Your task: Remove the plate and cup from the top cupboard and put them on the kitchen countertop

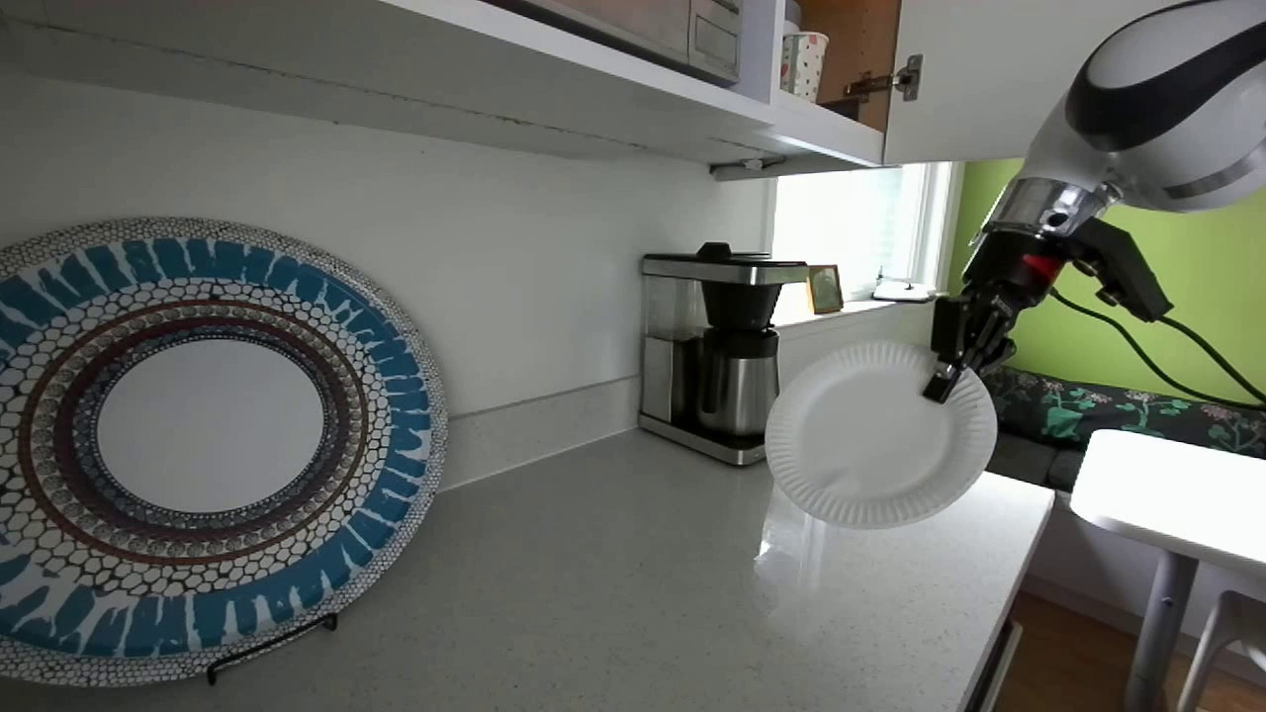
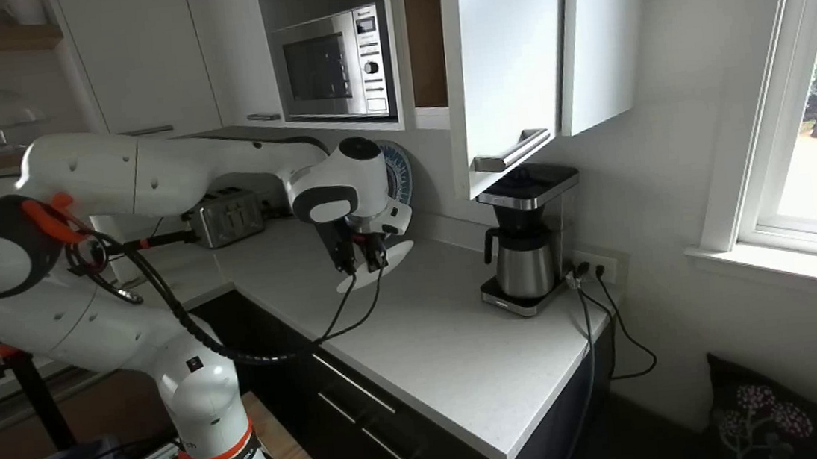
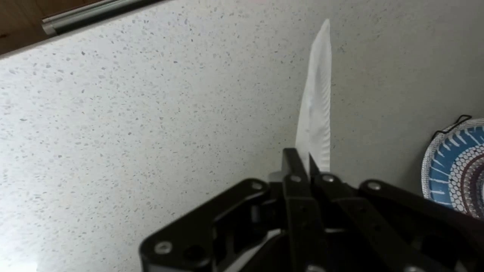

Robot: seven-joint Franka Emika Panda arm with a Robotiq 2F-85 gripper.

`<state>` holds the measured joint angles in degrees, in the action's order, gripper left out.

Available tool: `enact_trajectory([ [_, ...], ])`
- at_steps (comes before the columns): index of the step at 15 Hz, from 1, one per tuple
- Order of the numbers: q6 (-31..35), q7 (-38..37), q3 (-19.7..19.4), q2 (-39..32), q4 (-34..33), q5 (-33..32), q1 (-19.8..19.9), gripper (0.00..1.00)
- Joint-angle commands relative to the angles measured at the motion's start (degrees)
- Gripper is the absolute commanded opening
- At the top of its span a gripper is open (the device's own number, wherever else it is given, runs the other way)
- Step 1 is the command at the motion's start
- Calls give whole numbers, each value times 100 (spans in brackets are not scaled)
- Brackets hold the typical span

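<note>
Aloft over a pale, speckled kitchen countertop (image 1: pixel 613 574), a white plate (image 1: pixel 860 435) with a fluted rim hangs at a steep tilt from the black gripper (image 1: pixel 942 383) of a Franka robot arm (image 2: pixel 177 165). Both fingers (image 3: pixel 293 163) are clamped on the white plate near its edge; the wrist view shows the disc nearly edge-on, its rim pinched between them. Overhead in an exterior view, a pale cup (image 1: pixel 804 65) flecked with small coloured spots stands inside the top cupboard (image 1: pixel 857 38), whose white door (image 1: pixel 974 84) is swung wide. A coffee maker (image 1: pixel 714 346) with a steel carafe (image 1: pixel 739 394) occupies the countertop near the wall (image 1: pixel 554 277) in both exterior views. Nearby along that wall, a large decorative plate (image 1: pixel 208 425) ringed in blue is propped in a black wire stand (image 1: pixel 272 648). A microwave (image 2: pixel 333 64) sits beside the top cupboard in an exterior view, with a toaster (image 2: pixel 231 220) behind the arm. Daylight fills a window (image 1: pixel 831 213) past the coffee maker.
</note>
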<state>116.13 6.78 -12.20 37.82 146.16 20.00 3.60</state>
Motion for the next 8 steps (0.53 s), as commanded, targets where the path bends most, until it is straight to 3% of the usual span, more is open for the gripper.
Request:
enact_trajectory([
  [1,-12,42,33,-73,-17,24,46,1],
  [5,3,55,33,-128,-35,25,46,0],
  [8,76,153,-185,-527,53,305,6,0],
])
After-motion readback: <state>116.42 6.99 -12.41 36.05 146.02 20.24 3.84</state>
